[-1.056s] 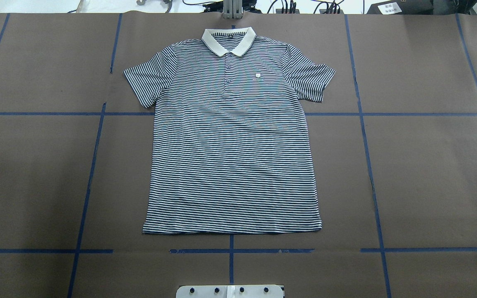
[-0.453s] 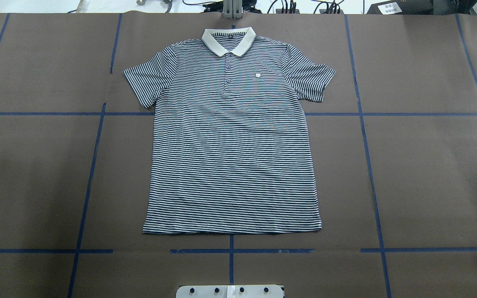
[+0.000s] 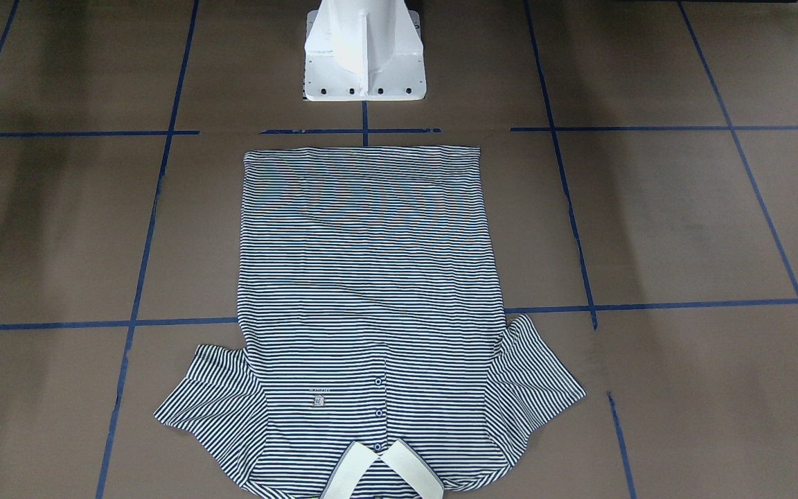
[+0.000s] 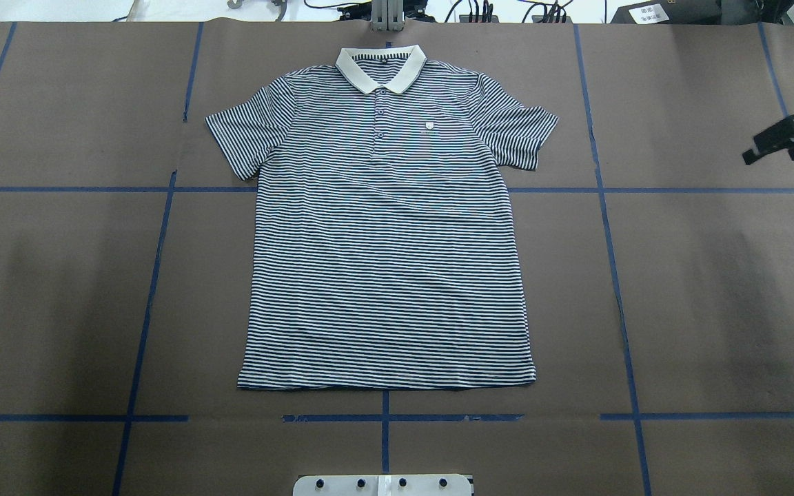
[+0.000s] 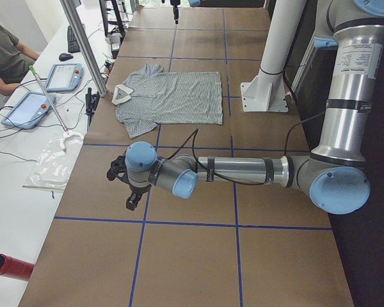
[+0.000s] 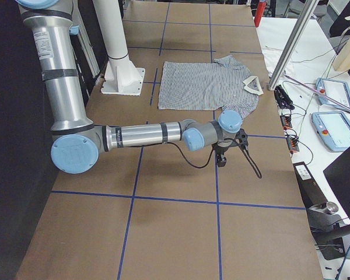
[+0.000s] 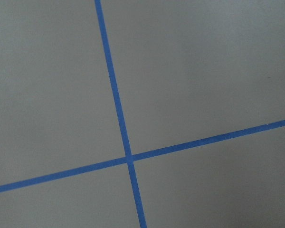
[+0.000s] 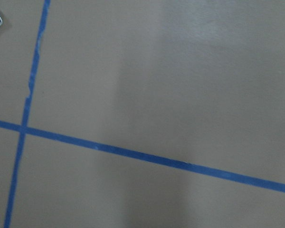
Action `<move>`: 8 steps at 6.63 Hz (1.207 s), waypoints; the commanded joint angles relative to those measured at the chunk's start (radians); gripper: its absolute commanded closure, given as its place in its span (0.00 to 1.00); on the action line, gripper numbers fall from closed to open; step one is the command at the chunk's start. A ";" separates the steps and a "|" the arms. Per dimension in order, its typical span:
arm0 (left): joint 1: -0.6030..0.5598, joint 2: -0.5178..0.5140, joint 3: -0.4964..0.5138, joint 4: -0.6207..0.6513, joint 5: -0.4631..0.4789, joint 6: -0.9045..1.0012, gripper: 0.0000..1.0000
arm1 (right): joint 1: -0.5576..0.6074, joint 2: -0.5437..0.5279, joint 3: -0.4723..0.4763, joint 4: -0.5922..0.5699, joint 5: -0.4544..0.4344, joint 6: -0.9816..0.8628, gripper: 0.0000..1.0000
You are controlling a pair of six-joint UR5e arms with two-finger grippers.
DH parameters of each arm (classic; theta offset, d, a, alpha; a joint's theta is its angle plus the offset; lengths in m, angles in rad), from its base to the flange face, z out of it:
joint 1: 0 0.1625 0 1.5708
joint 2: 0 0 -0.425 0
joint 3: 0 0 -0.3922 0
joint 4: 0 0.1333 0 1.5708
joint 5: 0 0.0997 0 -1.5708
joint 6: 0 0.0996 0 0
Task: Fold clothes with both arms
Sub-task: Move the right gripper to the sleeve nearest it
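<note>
my right hand (image 4: 759, 148) has come in over the table (image 4: 700, 289), well apart from the shirt (image 4: 387, 262), still spread flat. it is wide open, likewise my left hand (image 5: 132, 202).

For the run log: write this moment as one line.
shirt: flat, unfolded | left gripper: off shirt | right gripper: off shirt

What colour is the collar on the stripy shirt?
The striped polo shirt has a plain cream-white collar, clearest in the overhead exterior view.
</note>
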 commanded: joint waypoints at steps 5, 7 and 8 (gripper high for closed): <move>0.003 0.014 0.019 -0.109 -0.007 -0.004 0.00 | -0.281 0.489 -0.481 0.354 -0.402 0.774 0.17; 0.003 0.014 0.019 -0.109 -0.007 -0.003 0.00 | -0.289 0.504 -0.523 0.352 -0.403 0.774 0.24; 0.003 0.014 0.016 -0.109 -0.007 -0.003 0.00 | -0.299 0.511 -0.538 0.352 -0.416 0.774 0.28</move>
